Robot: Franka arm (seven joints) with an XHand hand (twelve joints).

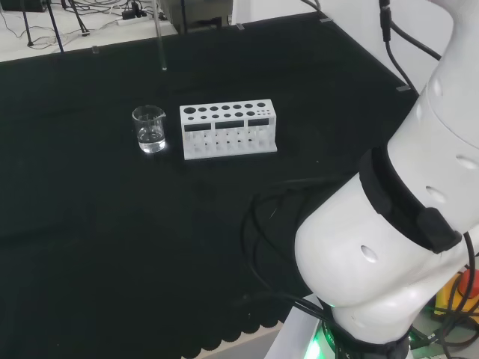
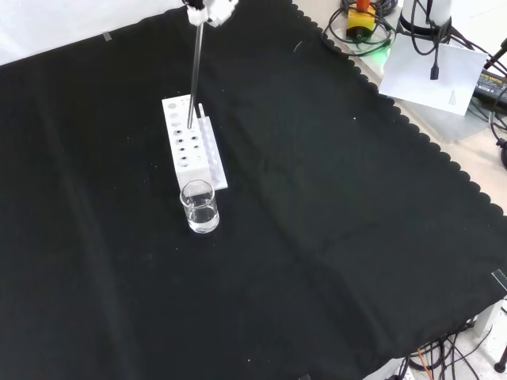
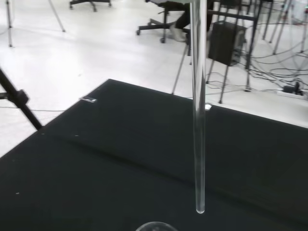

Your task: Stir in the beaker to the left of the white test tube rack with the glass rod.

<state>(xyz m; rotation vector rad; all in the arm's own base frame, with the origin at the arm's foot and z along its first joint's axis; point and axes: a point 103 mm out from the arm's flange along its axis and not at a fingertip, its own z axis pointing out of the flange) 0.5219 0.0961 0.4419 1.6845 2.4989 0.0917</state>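
Tabletop (image 2: 333, 206) is covered in black cloth with a scalloped edge on the arm's side. The arm's white links (image 1: 397, 239) sit at the right of the head view. The white test tube rack (image 2: 192, 142) stands on the cloth below the robot hand (image 2: 210, 9) in the front view; in the head view the rack (image 1: 228, 130) has round holes in its top. The beaker (image 2: 199, 206) stands touching or just beside the rack's end that is farther from the robot hand, nearer the front camera; it is clear, upright, with a little clear liquid at the bottom. In the head view the beaker (image 1: 150, 129) sits just left of the rack. The robot hand shows at the top edge of the front view, only a small white part in frame, closed on the top of the glass rod (image 2: 194, 75). The rod hangs roughly vertical from the robot hand, its lower end in the air above the rack area, clear of the beaker. In the wrist view the rod (image 3: 198, 120) hangs with its rounded tip free, and a beaker rim (image 3: 156, 226) just shows below the tip. In the head view the rod (image 1: 160, 37) hangs above and behind the beaker.
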